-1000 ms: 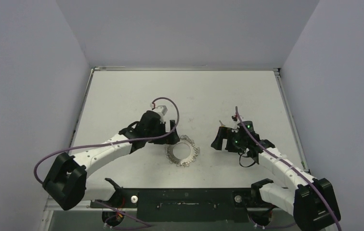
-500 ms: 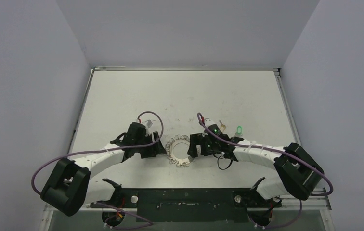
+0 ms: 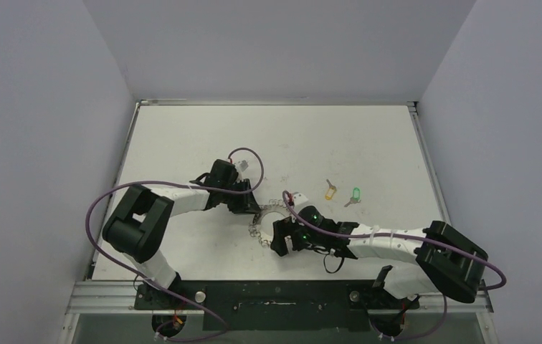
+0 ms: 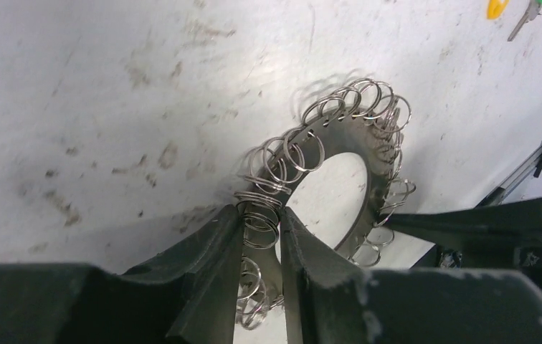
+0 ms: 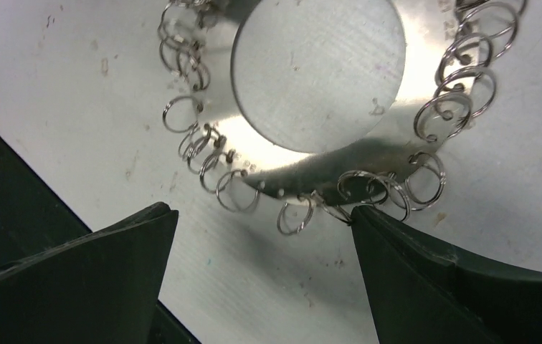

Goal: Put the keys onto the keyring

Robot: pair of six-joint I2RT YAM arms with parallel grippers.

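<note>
The keyring [image 3: 271, 218] lies flat on the table [image 3: 182, 143], a little toward 6 o'clock from its middle. The left gripper [image 3: 252, 205] meets the ring at the ring's 10 o'clock edge; in the left wrist view its fingers [image 4: 211, 265] are pinched nearly together on the rim, with a few wire loops caught between them. The right gripper [image 3: 280, 237] sits at the ring's 5 o'clock edge, its fingers [image 5: 96, 265] spread wide, one tip touching a loop and nothing gripped. The yellow key [image 3: 330, 190] and green key [image 3: 355, 194] lie side by side on the table at 2 o'clock from the ring, apart from it and from both grippers.
</note>
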